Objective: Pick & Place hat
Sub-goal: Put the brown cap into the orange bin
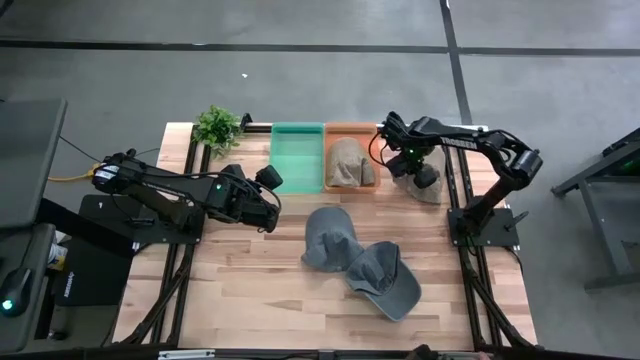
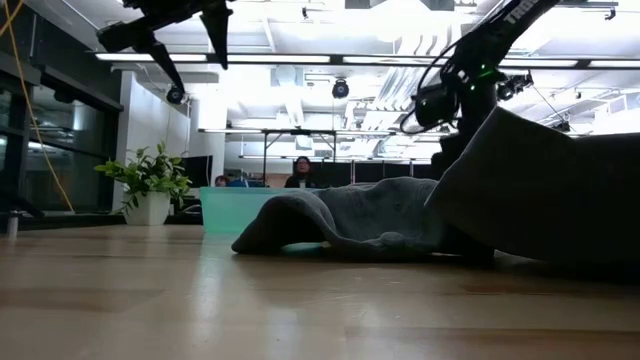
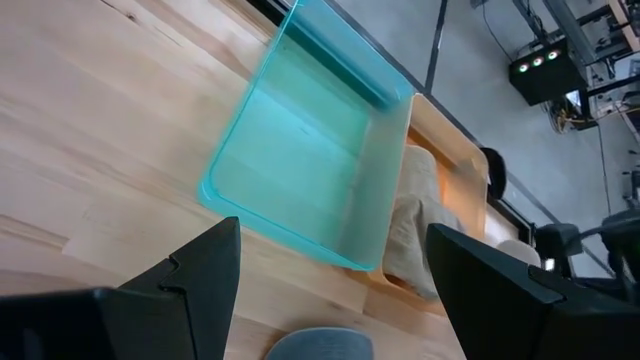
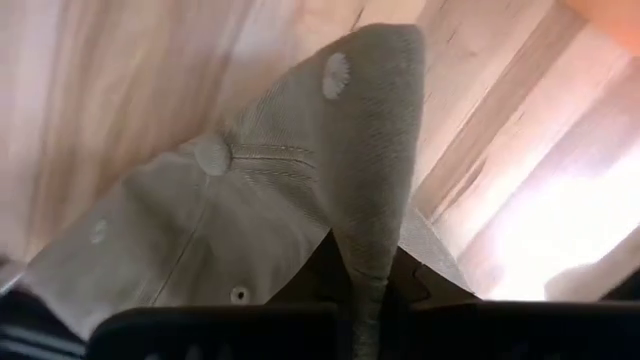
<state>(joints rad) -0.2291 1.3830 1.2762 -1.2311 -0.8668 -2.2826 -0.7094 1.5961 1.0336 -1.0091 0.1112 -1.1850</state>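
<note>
On a wooden surface [image 1: 250, 290], the right gripper [image 1: 421, 176] is clamped on a beige-grey hat [image 1: 428, 187] lying just beside the orange bin [image 1: 349, 128], at the surface's far right; the right wrist view shows a fold of the cap's crown [image 4: 372, 130] pinched between the closed fingers, w/ its top button [image 4: 211, 153] and eyelets visible. The left gripper [image 1: 268, 198] hangs above the surface at centre-left, fingers spread wide & holding nothing; its fingers [image 3: 205, 270] frame the teal bin [image 3: 305, 170] in the left wrist view. A tan hat [image 1: 346, 162] already sits inside the orange bin, which touches the teal bin [image 1: 297, 157] along the far edge. Two grey-blue hats lie near mid-surface: one [image 1: 329, 238] closer to the bins, the other [image 1: 385, 279] overlapping its edge toward the near side. A small potted plant [image 1: 218, 127] stands at the far-left corner, beside the teal bin. In the low view a grey hat [image 2: 340, 220] fills the foreground, w/ a person [image 2: 301, 172] seated in the room behind.
</note>
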